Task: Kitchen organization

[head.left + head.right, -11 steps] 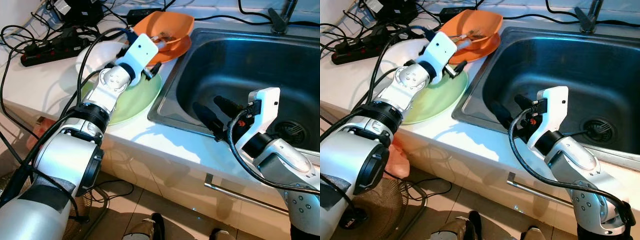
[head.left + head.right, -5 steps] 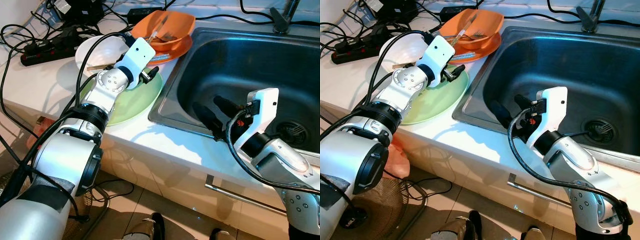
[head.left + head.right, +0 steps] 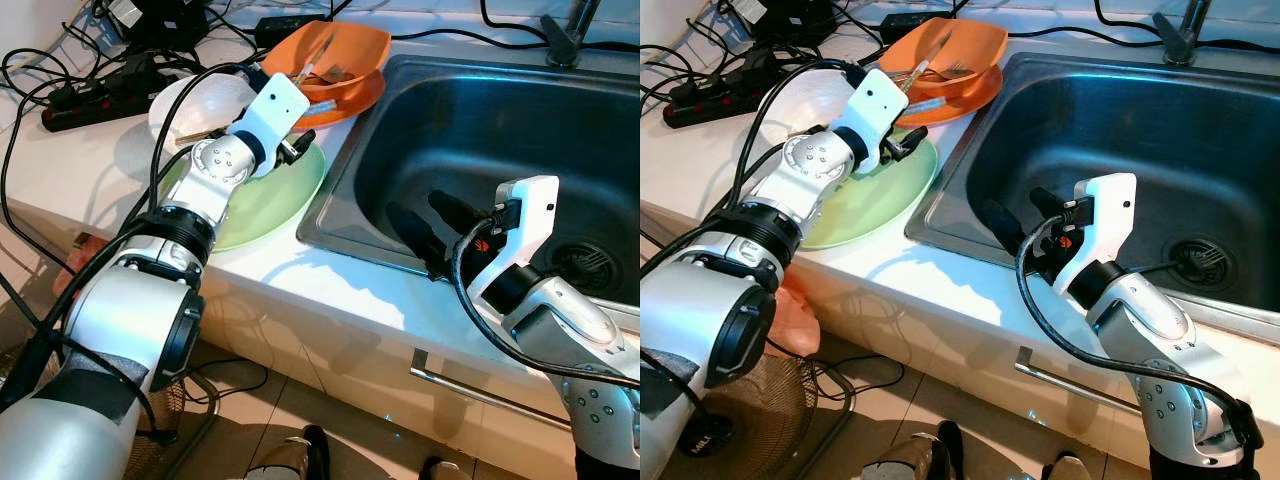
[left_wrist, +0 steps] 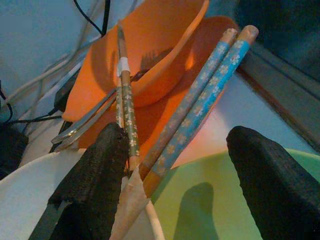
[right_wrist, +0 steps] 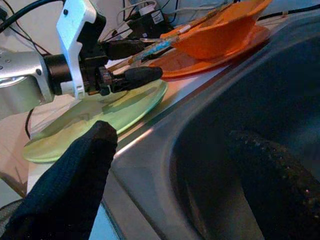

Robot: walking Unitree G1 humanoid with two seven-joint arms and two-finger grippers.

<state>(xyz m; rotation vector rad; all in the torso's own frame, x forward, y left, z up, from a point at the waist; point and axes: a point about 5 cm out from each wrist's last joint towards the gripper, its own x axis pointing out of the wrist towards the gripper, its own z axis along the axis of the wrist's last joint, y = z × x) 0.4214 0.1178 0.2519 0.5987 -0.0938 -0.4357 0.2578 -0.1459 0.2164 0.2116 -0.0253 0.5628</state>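
Nearest the camera, the right gripper [image 3: 425,235] is held above the near edge of the steel sink [image 3: 520,130], its two black fingers spread apart with nothing between them; it looks idle for this step.

Further out on the counter, the green plate [image 3: 270,205] lies just beside the sink's edge, and over its far rim the left gripper [image 3: 902,143] is poised. In the left wrist view its fingers [image 4: 95,175] are seen parted wide. The blue patterned chopsticks [image 4: 200,107] lie in the gap between them, their near ends close against one finger, but they are not clamped, so nothing is judged to be held yet.

Beyond, the chopsticks' far ends are propped on the orange plate [image 3: 360,95], on which the orange bowl [image 3: 345,50] sits with more utensils leaning inside. A white bowl [image 3: 195,105] stands beside the green plate, and cables and a power strip [image 3: 100,100] are strewn at the back.

The step in hand appears to be a reach for the chopsticks. Next, the fingers would need to be centred on the pair and closed firmly, since slim sticks can roll or scissor apart.
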